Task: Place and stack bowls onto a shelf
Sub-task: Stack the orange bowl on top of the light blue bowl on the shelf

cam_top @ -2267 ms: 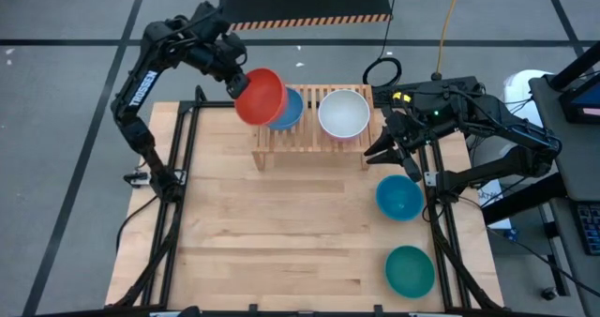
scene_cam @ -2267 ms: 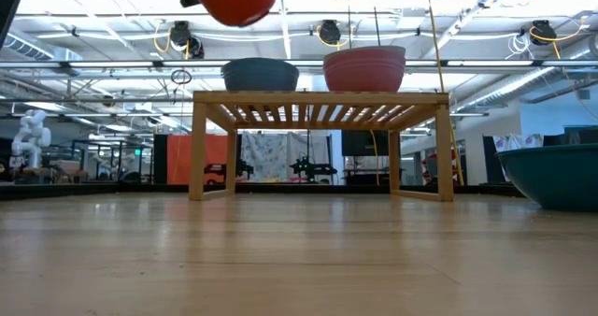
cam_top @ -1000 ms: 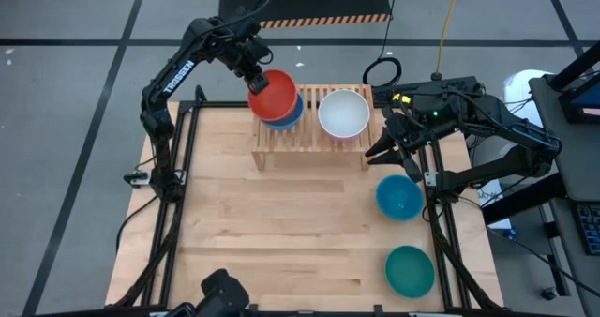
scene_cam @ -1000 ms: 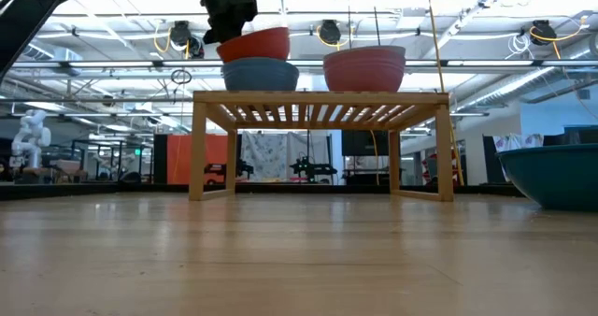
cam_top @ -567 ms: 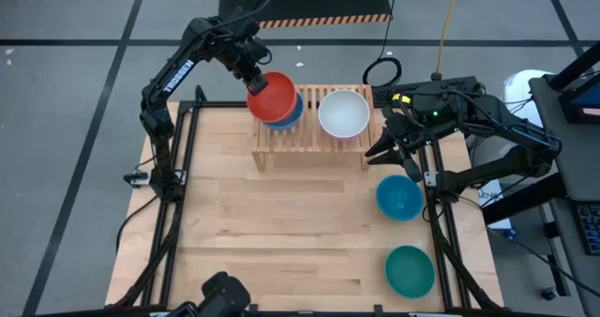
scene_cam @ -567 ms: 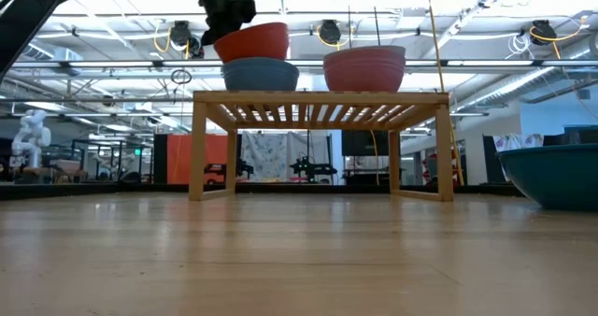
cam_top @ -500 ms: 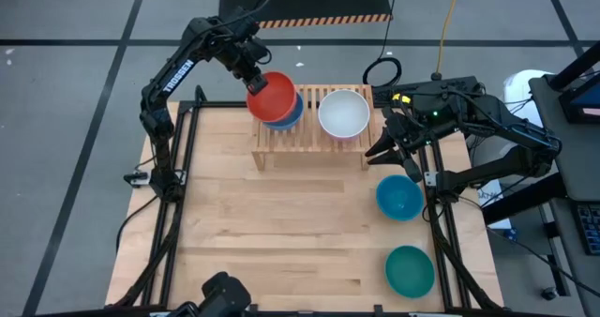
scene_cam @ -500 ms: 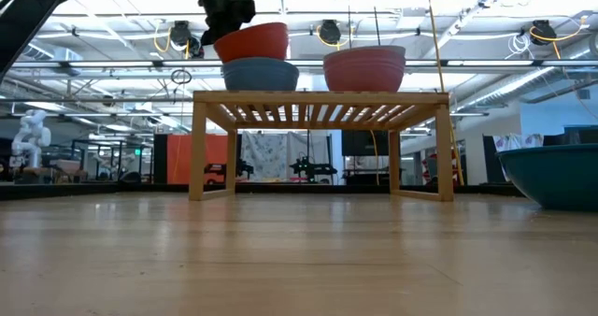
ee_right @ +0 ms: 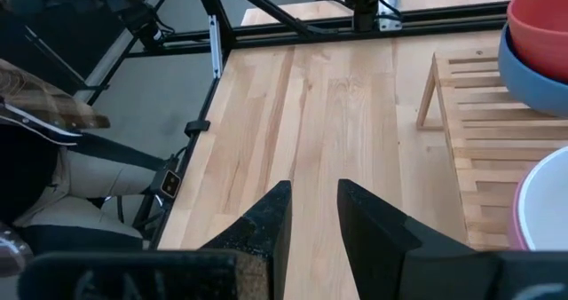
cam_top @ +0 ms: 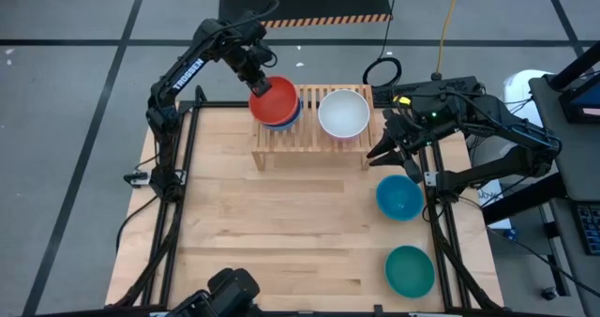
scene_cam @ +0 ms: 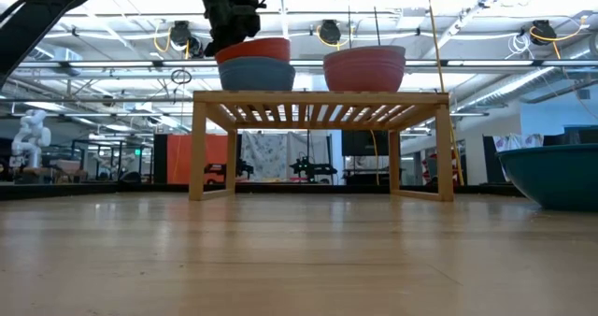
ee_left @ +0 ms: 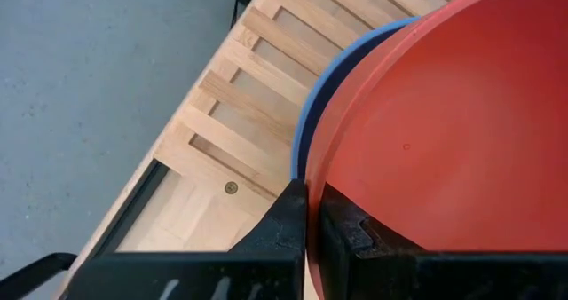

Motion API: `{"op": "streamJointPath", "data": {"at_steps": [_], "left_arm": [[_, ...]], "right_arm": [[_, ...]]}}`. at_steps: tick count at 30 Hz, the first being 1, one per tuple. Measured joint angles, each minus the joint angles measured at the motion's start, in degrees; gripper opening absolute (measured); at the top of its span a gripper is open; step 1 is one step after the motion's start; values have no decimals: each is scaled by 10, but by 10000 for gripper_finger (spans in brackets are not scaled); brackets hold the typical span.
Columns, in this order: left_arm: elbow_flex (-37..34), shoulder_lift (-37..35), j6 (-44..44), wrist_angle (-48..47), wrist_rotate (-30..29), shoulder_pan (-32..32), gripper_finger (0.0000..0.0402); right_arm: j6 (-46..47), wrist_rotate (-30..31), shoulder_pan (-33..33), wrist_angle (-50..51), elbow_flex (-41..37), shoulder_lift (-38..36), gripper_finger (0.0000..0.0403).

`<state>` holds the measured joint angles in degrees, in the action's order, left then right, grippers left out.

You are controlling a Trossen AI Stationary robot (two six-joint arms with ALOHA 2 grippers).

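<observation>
The red bowl (cam_top: 275, 101) sits nested in a blue bowl (cam_top: 286, 122) on the left half of the light-wood shelf (cam_top: 309, 141). My left gripper (cam_top: 260, 76) is shut on the red bowl at its far-left side. A bowl, white inside and pink outside, sits on the shelf's right half. The second blue bowl (cam_top: 399, 197) and the teal bowl (cam_top: 411, 270) stand on the table near its right edge. My right gripper (cam_top: 380, 153) hovers open just right of the shelf, touching nothing. My left gripper pinches the red bowl's rim (ee_left: 312, 193) on its far-left side, one finger (ee_left: 291, 225) outside the wall and the other finger (ee_left: 346, 238) inside. The fingers come slanting down from the far left. The bowl sits about level inside the blue bowl (ee_left: 306, 122).
Bare tabletop (cam_top: 281, 223) spreads in front of the shelf. Black frame rails (cam_top: 178, 204) run along both table sides. A dark device (cam_top: 225, 294) shows at the near edge. A seated person (ee_right: 53, 167) shows beyond the table in the right wrist view.
My left gripper has moved down and slightly toward the far edge, still shut on the red bowl. The red bowl, tilted on top of the blue bowl a second ago, now sits lower and about level inside it.
</observation>
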<state>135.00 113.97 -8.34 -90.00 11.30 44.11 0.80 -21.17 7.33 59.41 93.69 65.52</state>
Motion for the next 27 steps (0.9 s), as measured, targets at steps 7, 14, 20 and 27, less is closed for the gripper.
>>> {"op": "streamJointPath", "data": {"at_steps": [7, 14, 20, 27], "left_arm": [[0, 1, -2, 0, 1, 1, 20], [0, 1, 1, 0, 1, -6, 37], [0, 0, 14, 0, 2, -15, 40], [0, 0, 11, 0, 2, -23, 41]], "right_arm": [[0, 0, 0, 0, 0, 0, 86], [0, 0, 0, 0, 0, 0, 86], [0, 0, 0, 0, 0, 0, 86], [0, 0, 0, 0, 0, 0, 86]]}}
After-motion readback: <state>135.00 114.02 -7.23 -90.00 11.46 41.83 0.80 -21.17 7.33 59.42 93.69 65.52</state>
